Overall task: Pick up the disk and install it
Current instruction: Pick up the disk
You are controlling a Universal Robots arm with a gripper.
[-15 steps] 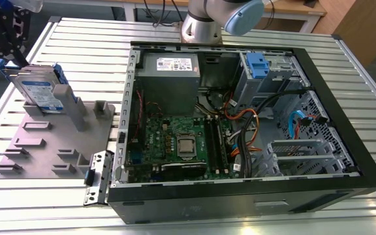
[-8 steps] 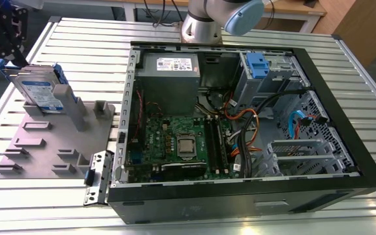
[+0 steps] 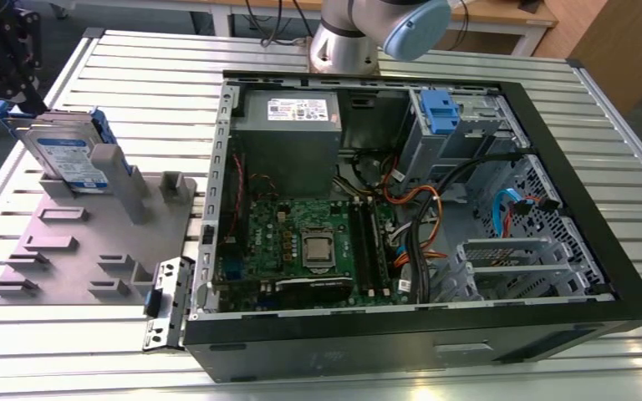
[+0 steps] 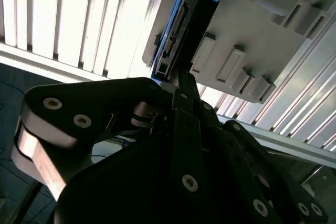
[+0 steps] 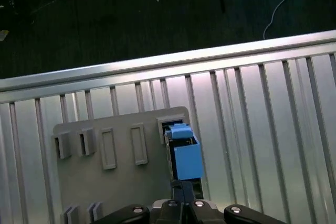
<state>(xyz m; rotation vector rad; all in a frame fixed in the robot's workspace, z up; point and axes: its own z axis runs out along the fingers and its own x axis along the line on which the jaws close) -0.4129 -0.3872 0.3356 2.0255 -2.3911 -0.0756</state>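
Our claw (image 4: 177,83) sits right at the end of the disk (image 3: 70,154); we cannot tell whether it is wide or closed. We judge the pick-up is in hand, calling for a firm hold and a straight pull. The disk stands on edge in the grey rack (image 3: 87,251), well apart from the open computer case (image 3: 433,330), whose bay holds a blue bracket (image 3: 438,113).

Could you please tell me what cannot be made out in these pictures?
The disk: its far face is turned away in the exterior view, and the gripper covers its near end in both wrist views.
The gripper: cut off by the exterior view's top-left corner.
The case: its bays are partly hidden by cables in the exterior view.
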